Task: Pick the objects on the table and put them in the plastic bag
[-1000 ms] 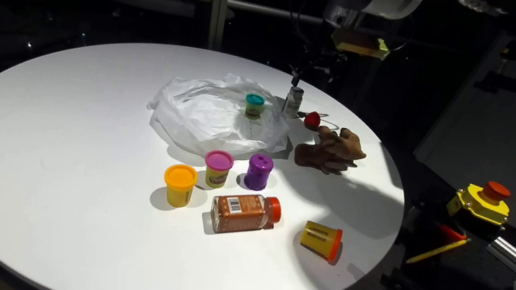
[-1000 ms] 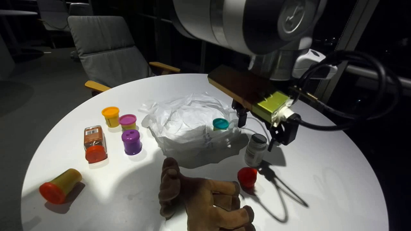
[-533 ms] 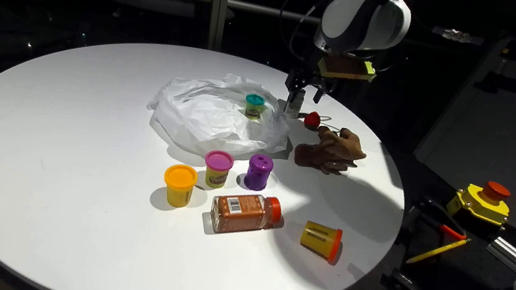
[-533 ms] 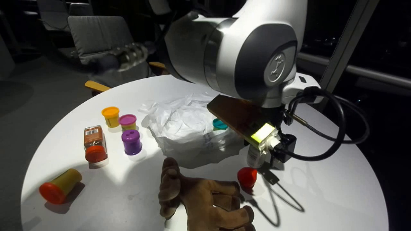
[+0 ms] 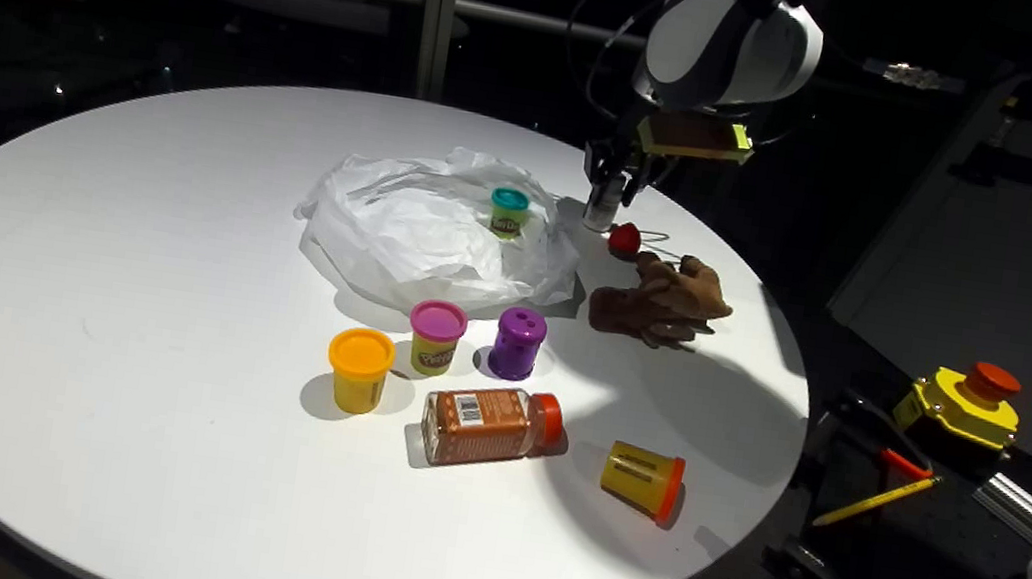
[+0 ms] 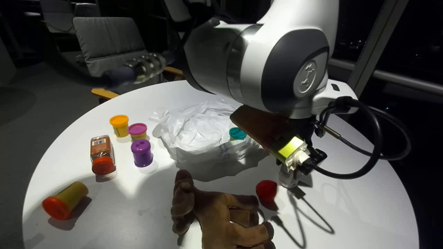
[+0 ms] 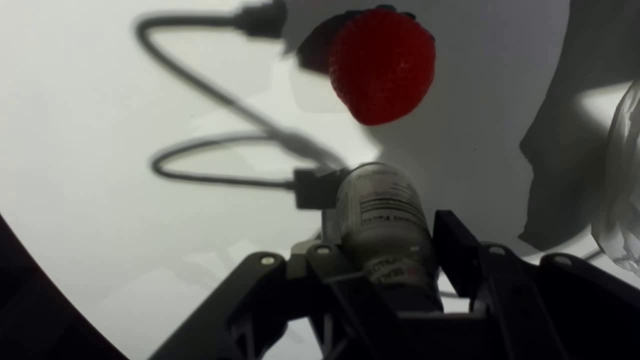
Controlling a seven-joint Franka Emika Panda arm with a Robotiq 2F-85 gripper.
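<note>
At the far right of the white table, my gripper is shut on a small white bottle, a finger against each side. The bottle's base seems to rest on the table. The plastic bag lies crumpled beside it, and a teal-lidded cup sits within its folds. Near the bag stand a yellow cup, a pink-lidded cup and a purple cup. A brown-labelled jar and an orange-lidded yellow tub lie on their sides. A red piece is just beside the bottle.
A brown lumpy toy, shaped like a hand, lies by the red piece. Dark looping lines, cable or shadow, run on the table near the bottle. A grey chair stands behind the table. Off its edge is a yellow-and-red device.
My gripper has come down to the white bottle and its fingers have closed around it. The bottle has shifted slightly away from the bag. The other objects have not moved.
</note>
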